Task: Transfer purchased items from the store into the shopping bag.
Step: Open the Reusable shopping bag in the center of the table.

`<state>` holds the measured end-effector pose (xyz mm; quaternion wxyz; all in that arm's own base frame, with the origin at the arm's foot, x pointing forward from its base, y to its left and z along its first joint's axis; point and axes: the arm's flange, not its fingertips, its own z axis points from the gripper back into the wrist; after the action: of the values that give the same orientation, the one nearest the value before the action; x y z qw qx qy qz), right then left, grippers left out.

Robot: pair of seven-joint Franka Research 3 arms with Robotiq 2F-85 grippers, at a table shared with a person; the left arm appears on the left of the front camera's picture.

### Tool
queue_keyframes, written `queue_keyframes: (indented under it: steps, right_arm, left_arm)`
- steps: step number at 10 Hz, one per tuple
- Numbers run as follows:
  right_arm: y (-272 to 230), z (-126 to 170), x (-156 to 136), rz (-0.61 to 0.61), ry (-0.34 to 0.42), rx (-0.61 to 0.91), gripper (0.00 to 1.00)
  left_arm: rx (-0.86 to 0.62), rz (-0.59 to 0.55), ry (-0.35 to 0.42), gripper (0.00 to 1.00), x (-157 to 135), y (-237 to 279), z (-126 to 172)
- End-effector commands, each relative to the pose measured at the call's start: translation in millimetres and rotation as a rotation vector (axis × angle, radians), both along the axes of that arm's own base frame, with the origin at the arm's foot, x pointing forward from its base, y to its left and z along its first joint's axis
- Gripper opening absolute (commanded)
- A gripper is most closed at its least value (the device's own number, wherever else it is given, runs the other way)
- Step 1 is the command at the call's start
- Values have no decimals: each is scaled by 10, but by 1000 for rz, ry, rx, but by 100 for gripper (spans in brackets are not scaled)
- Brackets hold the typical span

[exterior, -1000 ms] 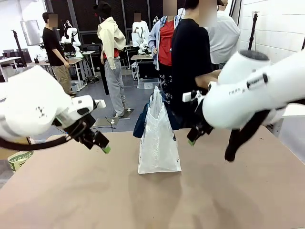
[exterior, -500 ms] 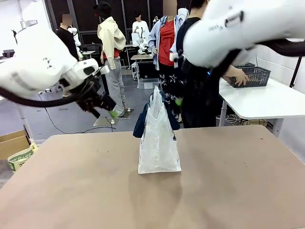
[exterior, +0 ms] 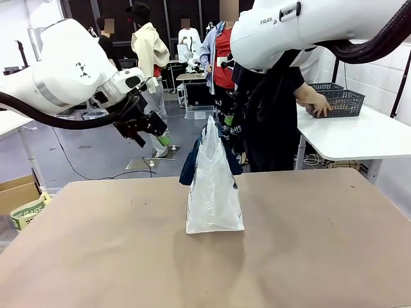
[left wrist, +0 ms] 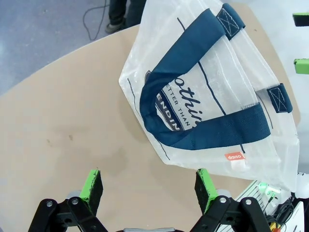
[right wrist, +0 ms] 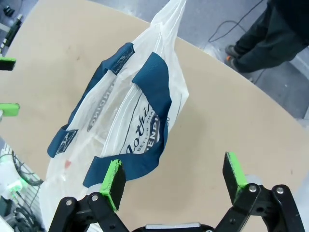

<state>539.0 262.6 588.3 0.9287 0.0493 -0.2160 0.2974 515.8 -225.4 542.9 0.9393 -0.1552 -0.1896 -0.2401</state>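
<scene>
Upright shopping bag (person behind)

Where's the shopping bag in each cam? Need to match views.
Front view: shopping bag stands upright, centre of the picture.
Left wrist view: shopping bag seen from above, upper right, print readable.
Right wrist view: shopping bag seen from above, centre-left, running top to bottom.
Shared landmark: navy strap handles, draped over the bag in both wrist views and hanging at its far side in the front view.
</scene>
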Motion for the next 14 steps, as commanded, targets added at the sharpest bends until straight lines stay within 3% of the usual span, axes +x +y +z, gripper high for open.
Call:
queue_keyframes:
  steps: [1,2,4,7,14]
  right_arm:
    - [15,-7,30,1,1,2,100]
    - [91,32,10,-35,-3,-30,100]
    - [282,52,53,-43,53,-26,100]
    - [464,-14,99,-69,73,-47,100]
    - [497,-342,199,-68,183,-29,100]
  left_arm:
    - [-21,22,99,100,-39,-112,-4]
    - [-25,131,172,100,-61,-221,176]
    - [-74,196,252,100,-164,-339,374]
    - [-95,181,269,100,-192,-531,414]
    - [-136,188,309,100,32,-841,137]
